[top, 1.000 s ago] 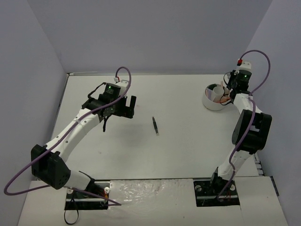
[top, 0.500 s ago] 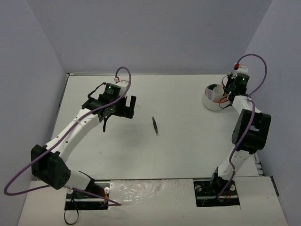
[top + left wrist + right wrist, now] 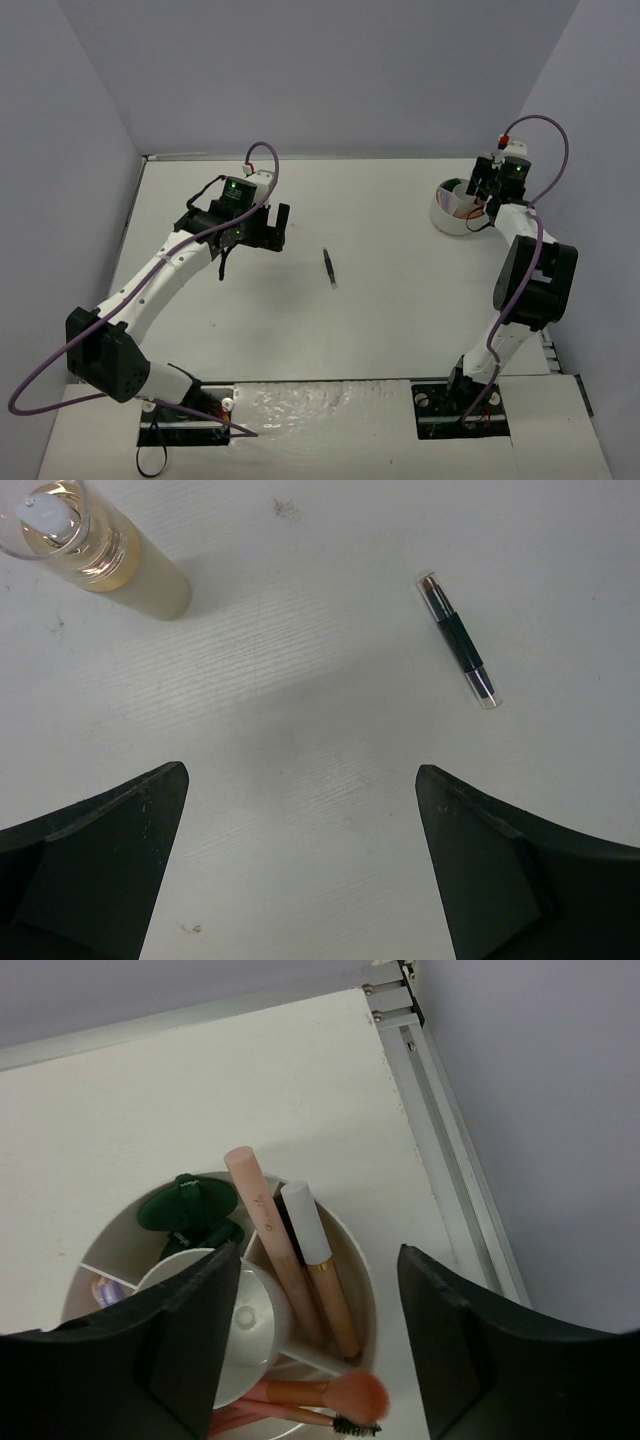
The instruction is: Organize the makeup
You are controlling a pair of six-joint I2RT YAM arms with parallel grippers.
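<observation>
A black pencil-like stick (image 3: 331,268) (image 3: 458,640) lies on the table, right of my left gripper (image 3: 268,235) (image 3: 300,772). That gripper hangs open over bare table. A clear bottle of beige liquid (image 3: 95,545) stands ahead of it to the left. My right gripper (image 3: 482,192) (image 3: 318,1255) is open above the white divided bowl (image 3: 450,215) (image 3: 368,1291), holding nothing. In the bowl are a pink stick (image 3: 262,1230), a white-capped gold tube (image 3: 322,1270), dark green discs (image 3: 185,1215), a lilac item (image 3: 105,1290) and pink brushes (image 3: 320,1395).
The bowl stands at the back right, close to the table's metal edge rail (image 3: 450,1150) and the right wall. Grey walls enclose the table on three sides. Both arm bases sit at the near edge.
My right gripper's jaws have opened above the bowl, and its wrist has shifted slightly toward the near edge. The left arm and the black stick have not moved.
</observation>
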